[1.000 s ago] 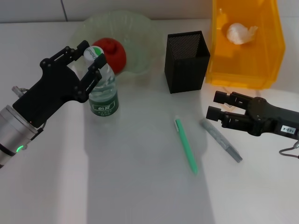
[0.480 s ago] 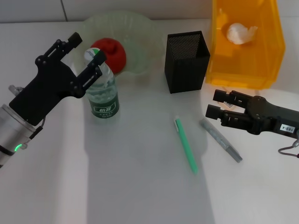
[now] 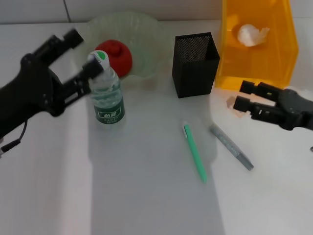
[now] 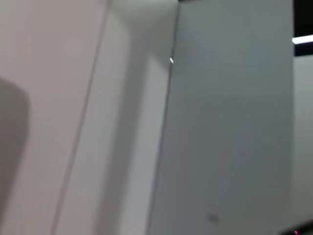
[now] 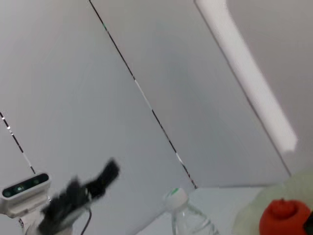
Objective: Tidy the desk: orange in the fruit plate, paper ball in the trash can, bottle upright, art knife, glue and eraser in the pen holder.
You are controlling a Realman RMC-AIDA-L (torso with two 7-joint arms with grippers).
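Observation:
The bottle (image 3: 108, 93) stands upright and free in front of the fruit plate (image 3: 146, 29), its white cap (image 5: 175, 196) also in the right wrist view. The orange (image 3: 116, 57) lies in the plate. My left gripper (image 3: 82, 53) is open just left of the bottle's cap, not touching it. The paper ball (image 3: 252, 34) lies in the trash can (image 3: 274, 68). The eraser (image 3: 231, 103) lies on the desk well below the open right gripper (image 3: 243, 95). The pen holder (image 3: 194, 63) stands between plate and can.
A slim green pen-shaped tool (image 3: 195, 159) and a grey one (image 3: 232, 147) lie on the desk in front of the pen holder. The left wrist view holds only wall.
My left gripper has drawn back to the left, away from the bottle top, leaving the bottle standing. The right gripper has shifted right and toward the trash can, uncovering the eraser.

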